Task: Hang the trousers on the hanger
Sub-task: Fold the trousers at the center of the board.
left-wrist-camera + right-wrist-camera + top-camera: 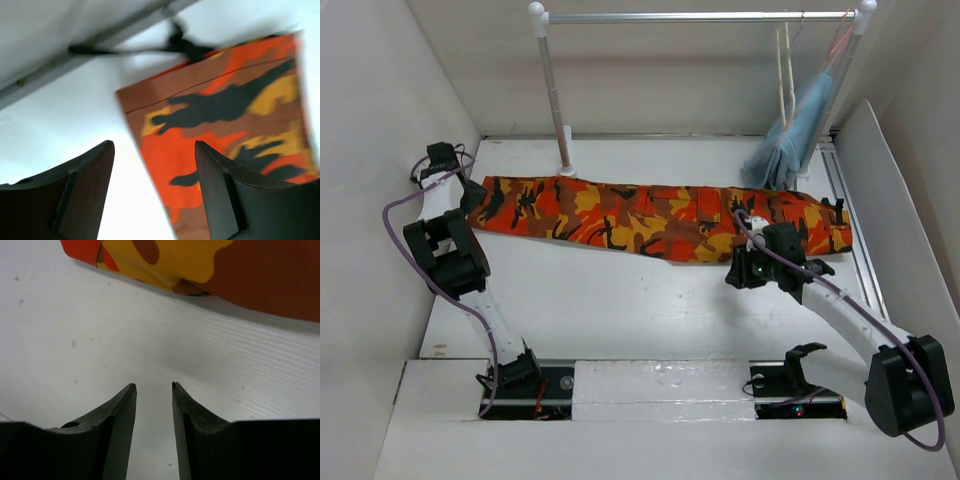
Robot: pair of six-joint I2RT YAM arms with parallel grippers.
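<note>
The camouflage trousers (650, 215) lie flat across the middle of the table, legs to the left and waist to the right. The cream hanger (785, 70) hangs on the rack at the back right. My left gripper (472, 196) is open at the trousers' left leg end. In the left wrist view the gripper (155, 150) hovers over the hem edge of the trousers (220, 115), holding nothing. My right gripper (734, 274) sits just in front of the trousers' near edge. In its wrist view the gripper (153, 386) is narrowly open over bare table, with the trousers (250, 270) beyond the tips.
A metal clothes rack (700, 17) stands at the back, its left post (555, 100) beside the trousers. A pinkish-red hanger (840, 40) carries a light blue garment (790, 140) beside the cream hanger. White walls enclose the table; a rail (848, 200) runs along the right side.
</note>
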